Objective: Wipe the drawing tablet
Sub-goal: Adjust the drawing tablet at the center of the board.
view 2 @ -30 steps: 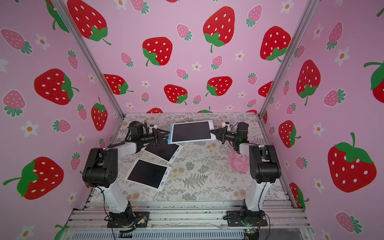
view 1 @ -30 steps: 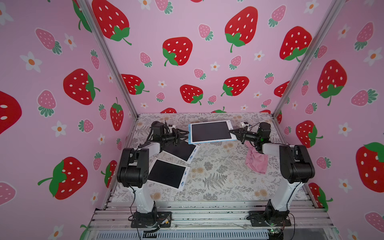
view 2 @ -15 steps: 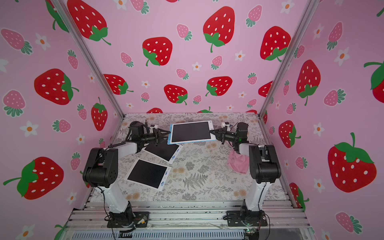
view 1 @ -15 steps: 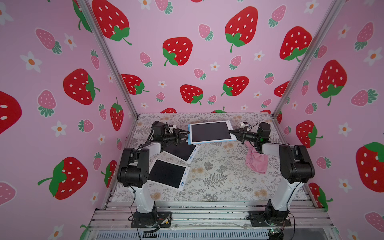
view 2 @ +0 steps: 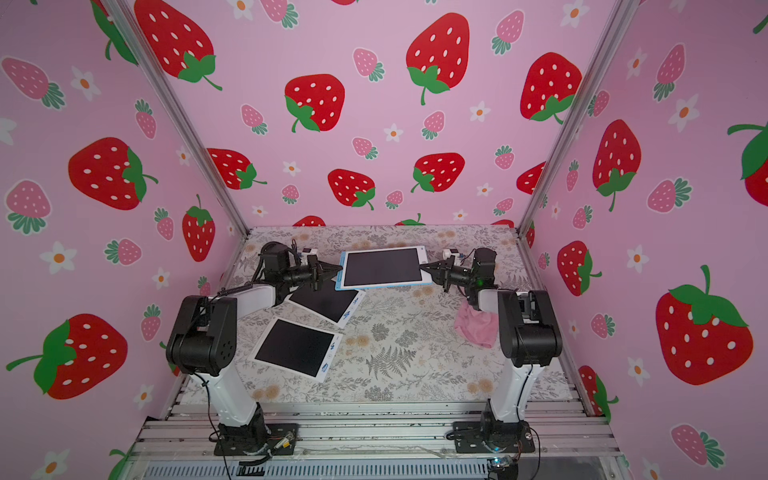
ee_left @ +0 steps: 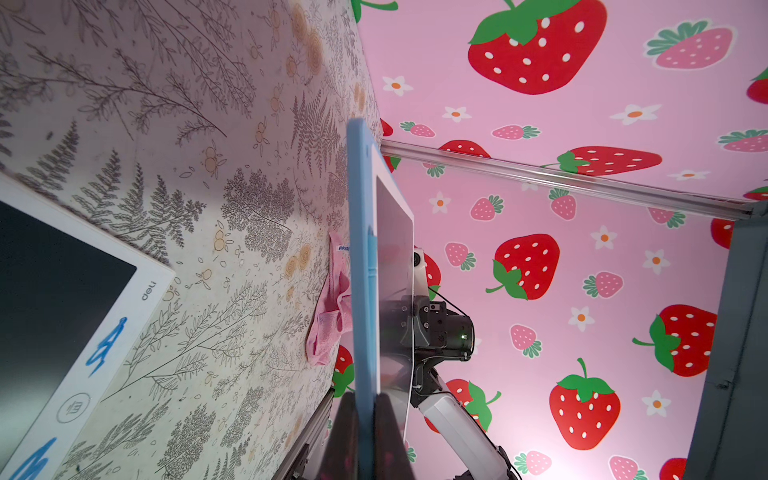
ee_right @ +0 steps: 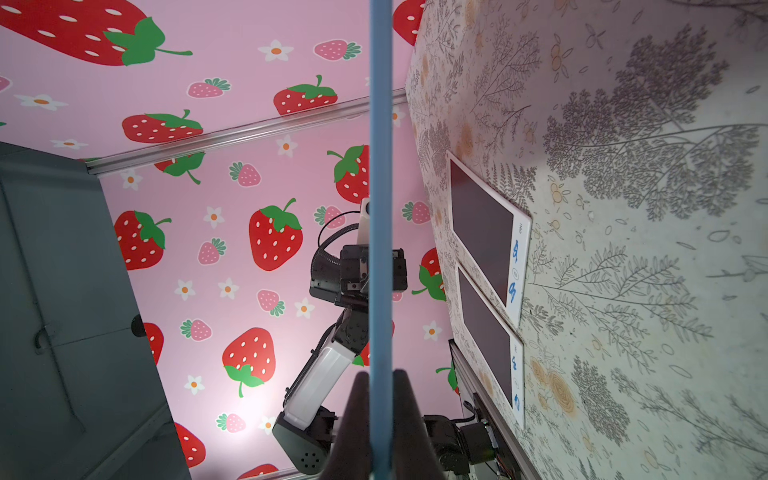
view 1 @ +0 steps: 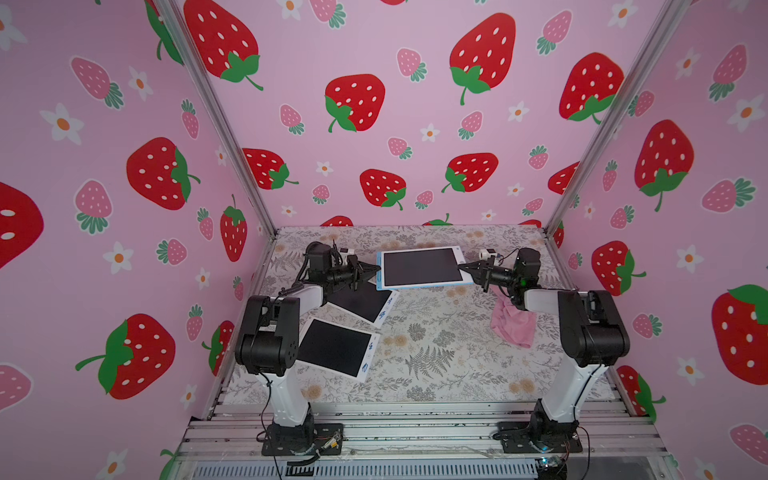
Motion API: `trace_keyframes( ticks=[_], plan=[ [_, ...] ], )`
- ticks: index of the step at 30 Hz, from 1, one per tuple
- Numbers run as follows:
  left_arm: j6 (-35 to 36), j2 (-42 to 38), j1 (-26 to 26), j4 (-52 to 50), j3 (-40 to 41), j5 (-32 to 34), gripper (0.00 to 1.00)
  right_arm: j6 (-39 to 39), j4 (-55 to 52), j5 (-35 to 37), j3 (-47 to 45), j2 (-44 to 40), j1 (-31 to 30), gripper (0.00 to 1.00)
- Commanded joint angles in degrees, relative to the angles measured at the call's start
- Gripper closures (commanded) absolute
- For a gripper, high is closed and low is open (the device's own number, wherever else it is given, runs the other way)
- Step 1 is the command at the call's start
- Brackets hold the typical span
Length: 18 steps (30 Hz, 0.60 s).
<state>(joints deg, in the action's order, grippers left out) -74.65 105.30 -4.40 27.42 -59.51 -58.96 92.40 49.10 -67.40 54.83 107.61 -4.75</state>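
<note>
**Q:** Near the far edge of the worktop (view 1: pixel 436 332), what have you got?

**A:** Blue-framed drawing tablet (view 1: pixel 419 268), raised off the surface. My left gripper (view 1: pixel 371 272) is clamped on one short edge, my right gripper (view 1: pixel 467 268) pinched on the opposite one; the tablet spans between them.

**Q:** Progress?

**A:** Early, by my reading. Wiping not begun: the pink cloth (view 1: pixel 513 324) lies untouched by the right edge, below my right arm. Two white tablets (view 1: pixel 336 347) lie flat near the left edge. One hand must free itself to fetch the cloth.
</note>
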Motion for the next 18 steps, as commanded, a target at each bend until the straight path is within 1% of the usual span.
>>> trace_keyframes(
  ticks=[1, 7, 8, 9, 10, 11, 12, 13, 15, 16, 18],
  plan=[
    [-3.1, -0.5, -0.1, 2.4, -0.3, -0.3, 1.00, 0.9, 4.0, -1.1, 0.2, -0.6, 0.1, 1.00],
    [-4.3, -1.1, -0.2, 2.8, -0.6, -0.6, 1.00, 0.5, 3.5, -0.6, 1.8, -1.6, 0.2, 1.00],
    [-4.2, -1.2, -0.1, 2.4, -0.8, -0.6, 0.97, -0.7, 2.0, -0.6, 2.4, -2.2, 0.1, 1.00],
    [-4.0, -1.4, -0.1, 1.6, -1.0, -0.4, 0.73, -2.9, -0.6, -0.7, 3.1, -3.0, 0.2, 1.00],
    [-3.9, -1.6, 0.1, 1.2, -1.1, -0.2, 0.54, -6.5, -5.4, -0.7, 4.0, -4.1, 0.2, 1.00],
    [-3.3, -1.9, 0.1, 0.1, -1.4, 0.1, 0.44, -10.6, -11.0, -0.6, 4.9, -5.2, 0.2, 1.00],
    [-2.2, -2.3, 0.2, -2.2, -1.7, 0.6, 0.37, -16.4, -18.4, 0.1, 6.2, -6.7, 0.2, 1.00],
    [-0.6, -2.8, 0.4, -5.1, -2.1, 1.2, 0.31, -22.4, -27.1, 0.8, 7.9, -8.1, 0.2, 1.00],
    [3.4, -3.9, 0.5, -11.8, -3.3, 2.7, 0.25, -33.8, -42.0, 3.0, 11.5, -10.3, 0.2, 1.00],
    [6.2, -4.5, 0.5, -16.9, -4.3, 3.9, 0.23, -37.0, -46.3, 4.3, 12.7, -11.1, 0.2, 1.00],
    [10.3, -5.4, 0.5, -23.0, -5.4, 6.5, 0.16, -43.1, -54.8, 6.8, 15.1, -12.5, 0.2, 1.00]
  ],
)
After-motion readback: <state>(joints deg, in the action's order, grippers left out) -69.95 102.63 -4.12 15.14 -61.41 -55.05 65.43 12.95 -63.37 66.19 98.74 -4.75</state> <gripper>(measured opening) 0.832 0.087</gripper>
